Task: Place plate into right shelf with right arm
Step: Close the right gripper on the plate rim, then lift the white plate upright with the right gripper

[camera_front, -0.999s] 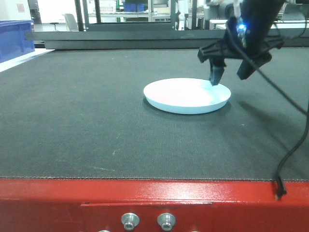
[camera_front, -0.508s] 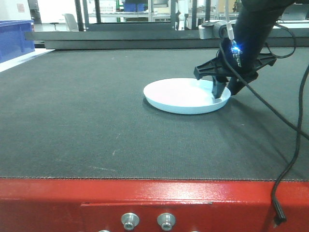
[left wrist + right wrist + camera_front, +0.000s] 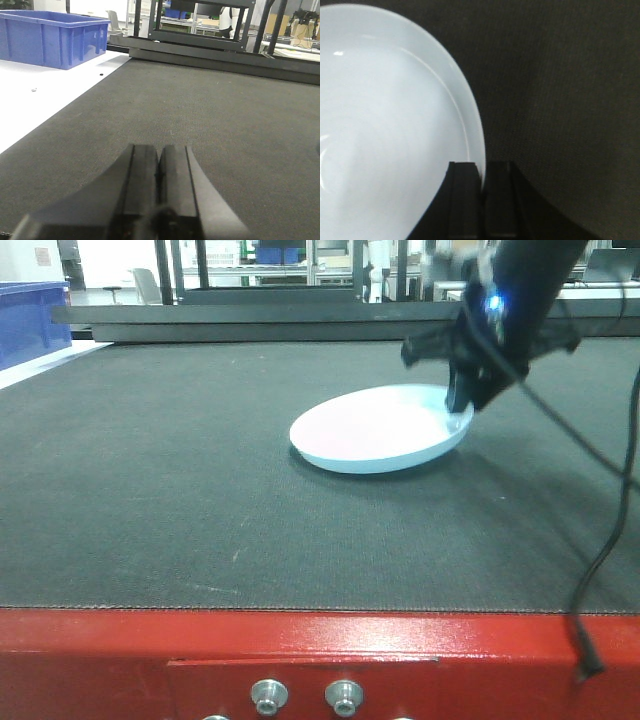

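The plate (image 3: 375, 428), whitish-pink on top with a pale blue rim, is tilted on the dark mat, its right edge lifted. My right gripper (image 3: 462, 405) is shut on that right rim. In the right wrist view the plate (image 3: 385, 125) fills the left side and the gripper (image 3: 482, 172) pinches its rim between both fingers. My left gripper (image 3: 159, 160) is shut and empty, well above the mat. The steel right shelf is out of view.
A red table frame (image 3: 300, 660) runs along the front edge of the dark mat (image 3: 150, 470). A blue bin (image 3: 50, 37) stands on a white surface at the far left. A black cable (image 3: 610, 530) hangs at the right.
My right gripper came down on the plate's right rim, closed on it and lifted that side. The plate now tilts and has shifted slightly left.
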